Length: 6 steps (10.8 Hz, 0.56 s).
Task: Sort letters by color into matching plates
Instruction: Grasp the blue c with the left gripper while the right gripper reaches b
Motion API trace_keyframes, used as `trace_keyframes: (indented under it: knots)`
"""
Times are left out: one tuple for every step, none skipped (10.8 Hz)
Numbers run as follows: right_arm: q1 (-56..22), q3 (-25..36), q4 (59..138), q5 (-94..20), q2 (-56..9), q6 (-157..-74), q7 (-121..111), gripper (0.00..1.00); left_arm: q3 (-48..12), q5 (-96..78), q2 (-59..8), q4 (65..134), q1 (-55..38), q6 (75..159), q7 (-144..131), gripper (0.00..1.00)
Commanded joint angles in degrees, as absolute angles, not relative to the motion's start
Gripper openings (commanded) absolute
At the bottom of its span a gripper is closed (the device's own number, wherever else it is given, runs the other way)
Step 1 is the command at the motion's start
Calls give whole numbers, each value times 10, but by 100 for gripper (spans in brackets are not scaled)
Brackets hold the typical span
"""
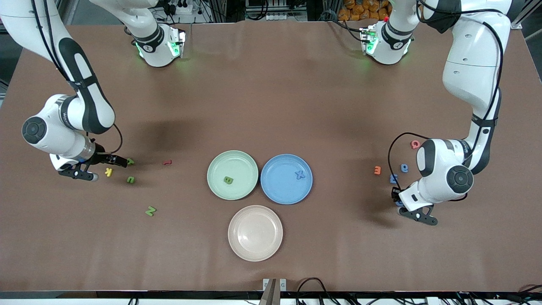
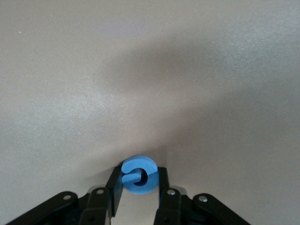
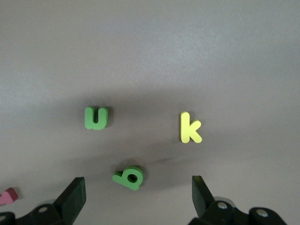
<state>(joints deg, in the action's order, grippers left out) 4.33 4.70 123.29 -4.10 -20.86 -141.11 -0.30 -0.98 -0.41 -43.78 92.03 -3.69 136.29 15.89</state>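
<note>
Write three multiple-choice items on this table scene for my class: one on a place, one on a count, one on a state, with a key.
1. Where does the green letter B lie? A on the green plate; B on the blue plate; C in the right gripper.
2. How many letters lie on the blue plate? A none; B one; C three.
3. What state is the left gripper in? A open; B shut on a blue letter; C shut on a yellow letter.
Key: 1 A, the B rests inside the green plate's rim. 2 B, only the blue X lies there. 3 B, its fingers press the blue letter's sides, low at the left arm's end of the table; the right gripper hangs open over a small green letter.
</note>
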Motion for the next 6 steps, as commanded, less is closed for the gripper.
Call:
trace_keyframes:
  knots:
    - [56, 37, 1266, -35, -200, -1436, -6, 100, -11, -12, -418, 924, -47, 1364, 122, 0]
    - [55, 36, 1272, -35, -205, -1449, -6, 100, -17, -15, -415, 922, -54, 1364, 96, 0]
    - [55, 36, 1273, -36, -212, -1457, -6, 100, -18, -15, -409, 922, -67, 1364, 59, 0]
    - [53, 36, 1275, -37, -217, -1467, -6, 100, -18, -15, -406, 921, -84, 1363, 22, 0]
    - [50, 36, 1277, -39, -221, -1476, -5, 100, -18, -15, -402, 919, -102, 1361, -17, 0]
    - [48, 35, 1280, -39, -225, -1480, -5, 100, -18, -14, -401, 918, -121, 1360, -58, 0]
